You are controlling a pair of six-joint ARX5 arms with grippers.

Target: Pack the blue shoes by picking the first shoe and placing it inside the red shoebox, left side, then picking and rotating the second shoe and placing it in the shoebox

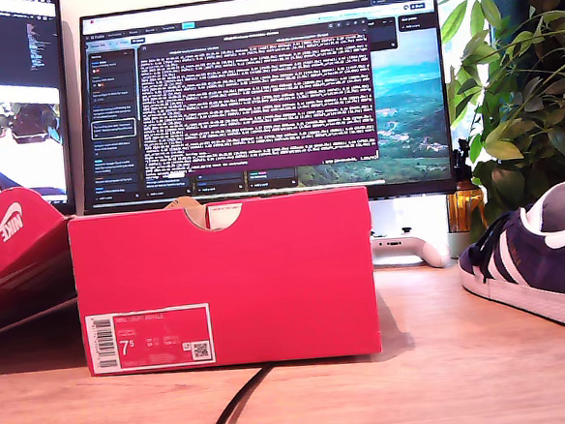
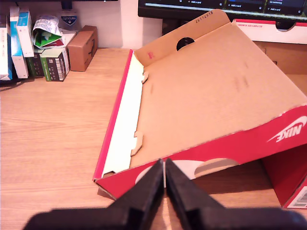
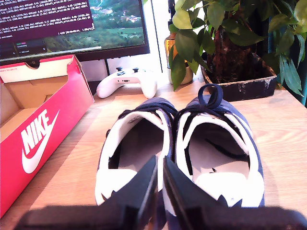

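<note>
Exterior view, left to right: red lid (image 1: pixel 19 255) with white swoosh leans at 9 o'clock of the red shoebox (image 1: pixel 267 271), touching or just beside it, can't tell which. Shoebox stands upright on the tabletop (image 1: pixel 421 387), label side to the camera, white 7.5 label (image 1: pixel 149 338) at its lower left in that view, half-round notch in the top edge. Black cable (image 1: pixel 233 409) runs out from under the box toward 6 o'clock. Monitor (image 1: pixel 264 87) behind the box at 12 o'clock, white game controller (image 1: pixel 409 250) at 2 o'clock of the box. One blue shoe (image 1: pixel 543 262) at 3 o'clock, well apart from the box, sole flat on the tabletop, partly cut off by the frame edge. Plant (image 1: pixel 516 79) behind it.

My first pincer (image 2: pixel 164 179): tips together, nothing between them, hanging just short of the lid's red front edge. Lid's brown inside faces up, tilted. Small boxes (image 2: pixel 48 52) sit further back on the tabletop.

My second pincer (image 3: pixel 160 175): tips together, empty, over the heel end of the blue shoes (image 3: pixel 180 153). Both shoes side by side, touching, openings up, toes pointing away toward the controller and plant pot. Shoebox is open beside them; the visible part of its interior is empty.
</note>
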